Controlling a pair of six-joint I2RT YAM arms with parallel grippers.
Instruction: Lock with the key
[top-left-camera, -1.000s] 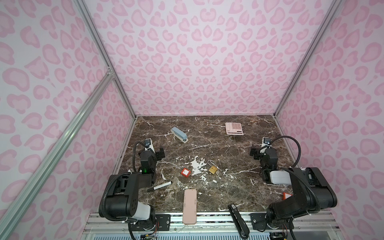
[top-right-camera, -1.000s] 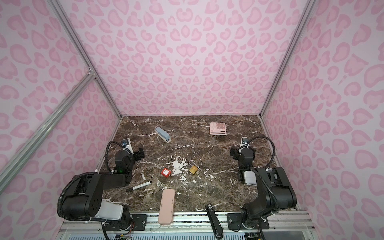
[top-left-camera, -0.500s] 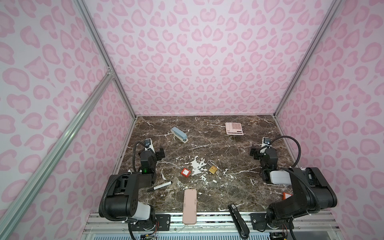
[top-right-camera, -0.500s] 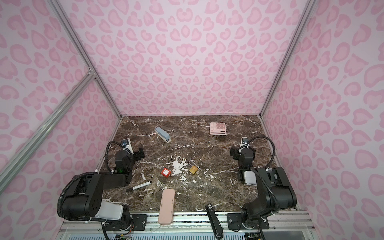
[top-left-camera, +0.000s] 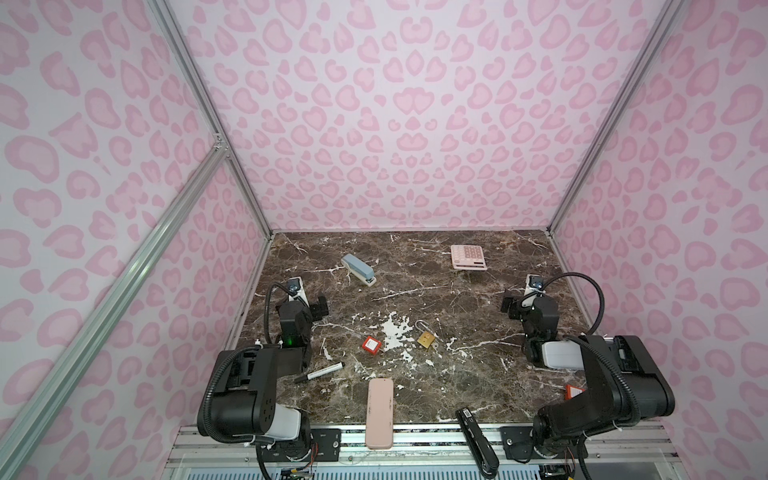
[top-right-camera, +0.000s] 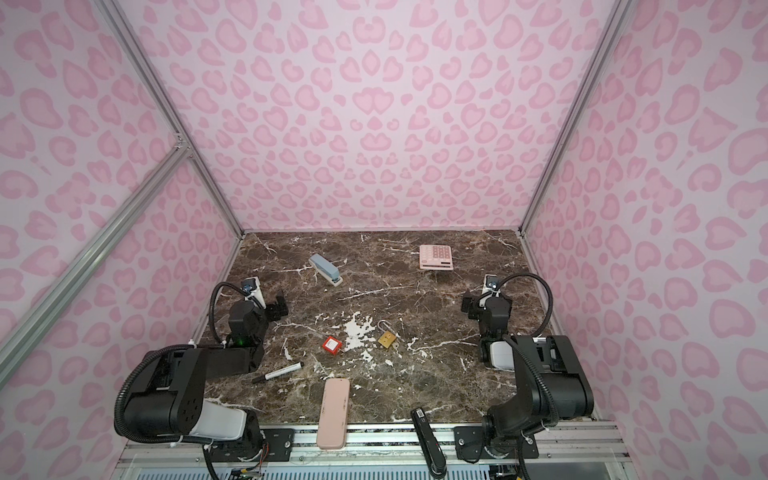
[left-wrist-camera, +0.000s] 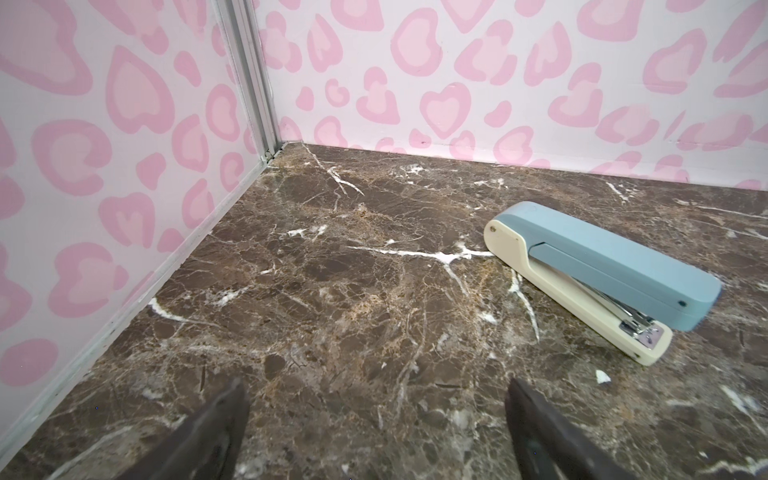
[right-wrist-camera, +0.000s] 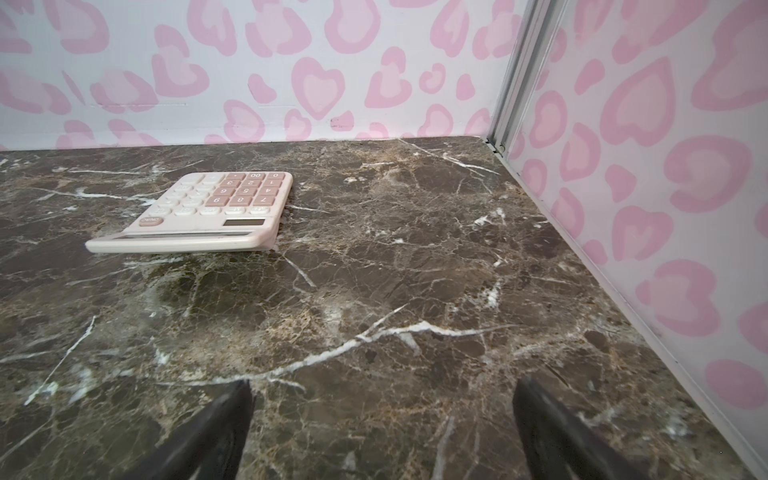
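Observation:
A brass padlock (top-left-camera: 426, 338) (top-right-camera: 386, 339) lies near the middle of the marble table, its silver shackle raised toward the back. A small silver piece that looks like the key (top-left-camera: 434, 345) (top-right-camera: 397, 345) sits at the lock body's right corner; it is too small to tell whether it is inserted. My left gripper (top-left-camera: 318, 307) (left-wrist-camera: 376, 415) rests open at the left edge, well left of the lock. My right gripper (top-left-camera: 509, 305) (right-wrist-camera: 382, 415) rests open at the right edge, well right of it. Neither wrist view shows the lock, and both pairs of jaws are empty.
A blue stapler (top-left-camera: 358, 269) (left-wrist-camera: 602, 274) lies back left and a pink calculator (top-left-camera: 468, 257) (right-wrist-camera: 208, 212) back right. A small red box (top-left-camera: 372, 344) sits left of the lock. A marker (top-left-camera: 320, 372), a pink case (top-left-camera: 379, 413) and a black stapler (top-left-camera: 477, 440) lie near the front edge.

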